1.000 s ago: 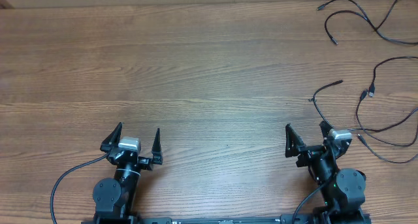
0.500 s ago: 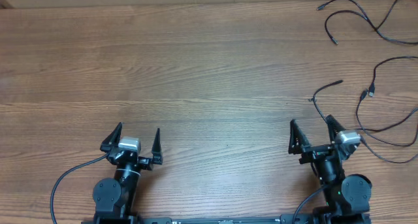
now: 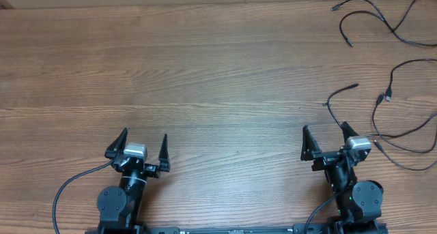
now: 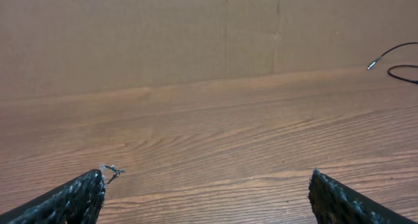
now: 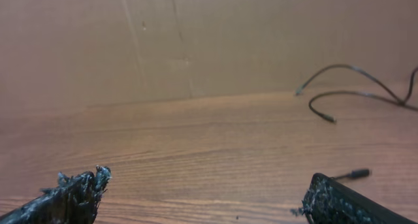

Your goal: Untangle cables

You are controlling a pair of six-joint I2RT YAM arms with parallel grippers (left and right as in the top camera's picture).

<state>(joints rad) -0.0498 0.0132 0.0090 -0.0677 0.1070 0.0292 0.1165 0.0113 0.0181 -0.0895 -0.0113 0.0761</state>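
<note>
Bench (image 3: 205,77): wide brown wood-grain top, matte. A plain brown wall (image 4: 130,34) stands behind it in both wrist views.
Cables (image 3: 392,74): thin black cords in loose loops along the far right edge, crossing in places, plug ends free.
Right gripper (image 3: 324,127): spread, holding nothing, just beside the nearest cord, probably because that side works first.
Left gripper (image 3: 144,134): spread, empty, well apart from every cord, apparently in reserve.

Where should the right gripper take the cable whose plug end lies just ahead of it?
I'd grip this cable on its lone arc just behind the plug, where it lies flat on the table, apart from the other cables. Come straight down with the open right gripper, jaws across the cord.
</note>
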